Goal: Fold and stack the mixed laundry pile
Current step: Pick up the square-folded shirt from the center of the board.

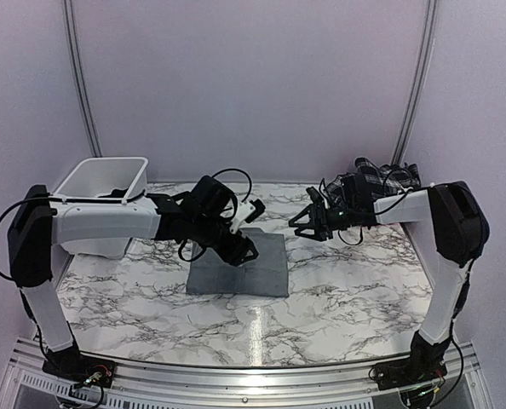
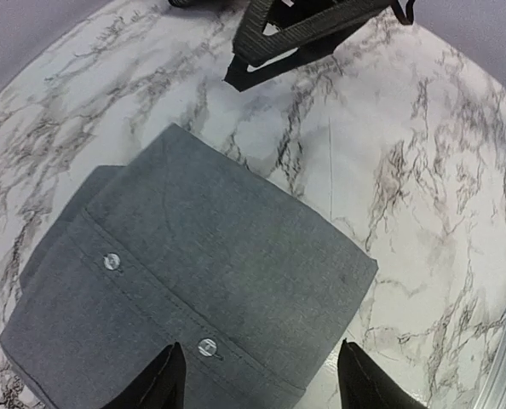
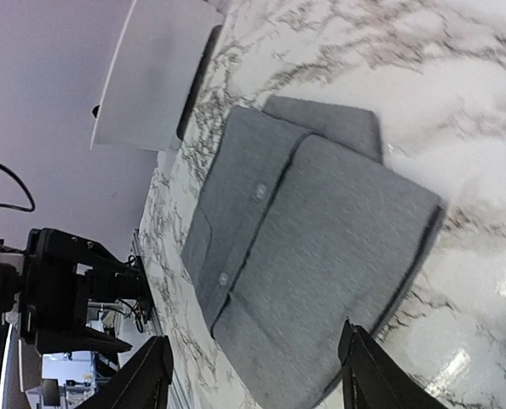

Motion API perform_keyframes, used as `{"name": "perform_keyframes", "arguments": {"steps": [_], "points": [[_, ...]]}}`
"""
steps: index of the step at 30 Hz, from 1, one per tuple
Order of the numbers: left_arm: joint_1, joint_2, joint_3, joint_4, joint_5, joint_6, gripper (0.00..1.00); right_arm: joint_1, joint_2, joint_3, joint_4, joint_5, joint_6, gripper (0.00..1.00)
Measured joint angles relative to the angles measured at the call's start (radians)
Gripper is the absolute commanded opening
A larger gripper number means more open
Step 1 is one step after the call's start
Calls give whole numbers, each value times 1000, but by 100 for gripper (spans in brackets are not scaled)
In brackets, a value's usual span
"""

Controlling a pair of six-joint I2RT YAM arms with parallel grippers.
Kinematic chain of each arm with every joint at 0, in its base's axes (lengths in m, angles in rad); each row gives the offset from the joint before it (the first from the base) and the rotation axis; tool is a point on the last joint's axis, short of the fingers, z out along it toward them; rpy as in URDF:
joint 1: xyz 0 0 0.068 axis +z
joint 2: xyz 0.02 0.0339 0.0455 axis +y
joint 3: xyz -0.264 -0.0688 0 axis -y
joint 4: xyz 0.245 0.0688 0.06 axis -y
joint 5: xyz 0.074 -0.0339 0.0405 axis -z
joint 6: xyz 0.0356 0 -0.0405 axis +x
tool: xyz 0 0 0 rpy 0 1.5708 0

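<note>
Top external shows one grey shirt (image 1: 266, 273), one plaid piece (image 1: 382, 176), one basket (image 1: 108, 162); left pincer (image 1: 244, 253) and right pincer (image 1: 301, 223) spread.

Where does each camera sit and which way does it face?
Top external: above and behind the bases, looking down on the marble table; both arms show.
Left wrist: on the left arm, looking down at the folded grey shirt; own fingertips below.
Right wrist: on the right arm, facing toward the white basket; own fingertips below.
Shared: all three show the shirt.
</note>
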Motion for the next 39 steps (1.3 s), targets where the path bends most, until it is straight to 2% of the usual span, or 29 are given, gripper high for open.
{"name": "perform_keyframes", "arguments": {"steps": [8, 16, 17, 20, 22, 24, 26, 30, 39], "points": [[-156, 246, 215, -118, -118, 180, 54, -27, 2, -138, -42, 43, -8, 62], [-228, 389, 285, -167, -136, 307, 49, -56, -21, -215, -44, 61, 16, 68], [-230, 404, 291, -170, -139, 317, 45, -56, -21, -224, -44, 62, 23, 68], [-233, 426, 315, -170, -150, 344, 24, -58, -25, -248, -40, 65, 42, 72], [-232, 446, 337, -170, -163, 353, 14, -60, -29, -272, -32, 70, 62, 75], [-232, 452, 348, -169, -160, 341, 6, -60, -32, -293, -7, 60, 89, 81], [-228, 452, 348, -167, -140, 319, 0, -55, -39, -308, 32, 51, 122, 94], [-212, 444, 348, -136, -73, 245, 0, -35, -45, -334, 130, 30, 206, 98], [-187, 377, 331, -49, 4, 121, 0, 73, -30, -382, 305, 33, 405, 94]]}}
